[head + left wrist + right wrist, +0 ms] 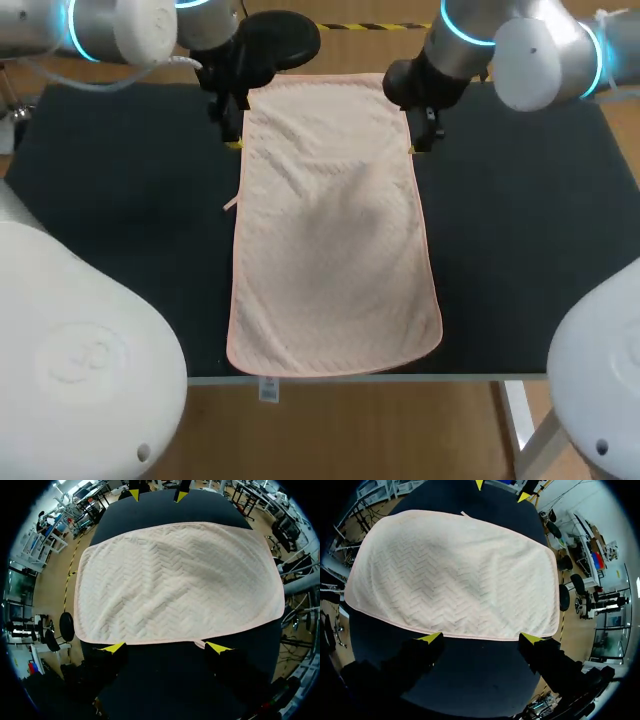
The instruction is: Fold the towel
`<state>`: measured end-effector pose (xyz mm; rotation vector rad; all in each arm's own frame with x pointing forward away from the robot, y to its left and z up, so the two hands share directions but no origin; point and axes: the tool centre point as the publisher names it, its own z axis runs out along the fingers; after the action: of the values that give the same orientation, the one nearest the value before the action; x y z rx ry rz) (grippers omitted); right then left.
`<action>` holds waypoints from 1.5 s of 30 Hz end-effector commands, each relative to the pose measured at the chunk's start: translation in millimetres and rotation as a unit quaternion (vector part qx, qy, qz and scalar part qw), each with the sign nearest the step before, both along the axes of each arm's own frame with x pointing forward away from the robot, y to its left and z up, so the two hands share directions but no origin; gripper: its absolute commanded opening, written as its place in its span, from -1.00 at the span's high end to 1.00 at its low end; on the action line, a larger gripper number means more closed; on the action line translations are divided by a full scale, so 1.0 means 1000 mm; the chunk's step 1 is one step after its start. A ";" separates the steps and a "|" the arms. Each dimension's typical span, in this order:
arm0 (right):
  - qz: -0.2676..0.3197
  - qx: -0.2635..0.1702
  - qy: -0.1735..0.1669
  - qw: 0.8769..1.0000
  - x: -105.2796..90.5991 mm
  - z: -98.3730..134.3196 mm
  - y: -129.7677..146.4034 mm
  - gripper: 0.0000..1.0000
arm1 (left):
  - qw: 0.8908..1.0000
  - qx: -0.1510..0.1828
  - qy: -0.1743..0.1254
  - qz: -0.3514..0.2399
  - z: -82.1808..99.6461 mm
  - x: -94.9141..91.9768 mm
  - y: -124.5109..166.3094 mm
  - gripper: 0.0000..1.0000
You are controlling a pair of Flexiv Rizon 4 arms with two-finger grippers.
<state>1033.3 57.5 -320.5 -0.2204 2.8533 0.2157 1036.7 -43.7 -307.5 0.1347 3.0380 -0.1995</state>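
Observation:
A pale pink towel (330, 230) lies spread flat on the dark table (120, 200), its long side running from the far edge to the near edge. My left gripper (232, 135) stands open at the towel's far left edge. In the left wrist view the towel (175, 580) begins just ahead of the left gripper (166, 647), with its hem running across between the two yellow tips. My right gripper (425, 135) stands open at the far right edge. There the towel (455, 575) has its hem just ahead of the right gripper (480, 638). Neither gripper holds anything.
Bare dark table shows on both sides of the towel. The towel's near end reaches the table's front edge, where a small label (267, 388) hangs over. A small loop (230, 205) sticks out of the towel's left hem.

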 end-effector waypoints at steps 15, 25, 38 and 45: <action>-0.010 -0.070 -0.002 0.998 0.002 0.006 0.003 -1.00 | 1.000 0.013 -0.001 -0.001 0.003 0.001 -0.004 -1.00; -0.035 -0.047 0.046 0.997 -0.006 -0.036 0.017 -1.00 | 1.000 0.011 0.009 0.022 -0.034 -0.007 -0.012 -1.00; -0.068 -0.052 0.090 0.992 -0.002 -0.077 0.014 -1.00 | 0.998 0.004 0.044 0.040 -0.080 -0.009 -0.018 -1.00; -0.072 -0.055 0.100 0.991 -0.002 -0.086 0.014 -1.00 | 0.998 0.005 0.052 0.038 -0.087 -0.008 -0.021 -1.00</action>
<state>1027.2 69.2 -402.6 -0.0128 3.0566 0.0601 1023.2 -62.6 -390.6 0.0099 3.1311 -0.1923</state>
